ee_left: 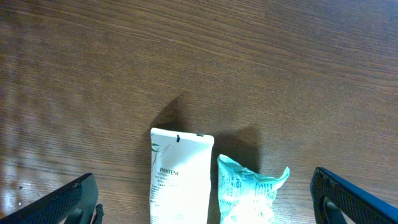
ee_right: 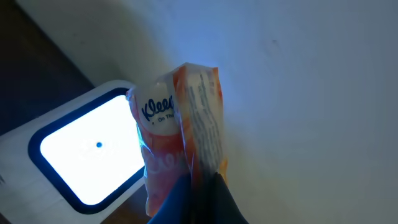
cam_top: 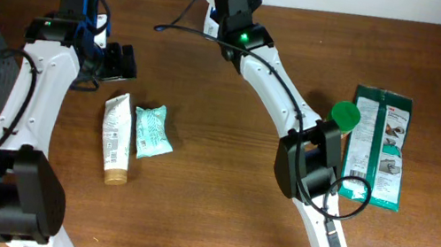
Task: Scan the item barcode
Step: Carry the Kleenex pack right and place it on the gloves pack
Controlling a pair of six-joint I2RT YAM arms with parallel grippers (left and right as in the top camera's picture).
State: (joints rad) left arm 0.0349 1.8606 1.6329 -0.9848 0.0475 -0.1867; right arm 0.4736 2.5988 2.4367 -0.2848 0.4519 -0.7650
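The black left gripper (cam_top: 125, 63) hovers low, jaws spread wide; the right gripper (ee_right: 198, 191), arm outstretched, seems pinched tight.

White-shelled arms (cam_top: 272, 83) with black joint housings (cam_top: 303, 169), looping black cables (cam_top: 354, 197), a green indicator light (cam_top: 241, 37)

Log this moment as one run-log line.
step: scanning | right claw: shut on Kleenex pack at lit scanner window | left claw: open, empty | table: Pantene tube, teal packet

Wooden table (cam_top: 219, 186) bears white tube (cam_top: 117, 138), teal packet (cam_top: 151, 130) (just beside it) and a green pouch (cam_top: 381, 146).
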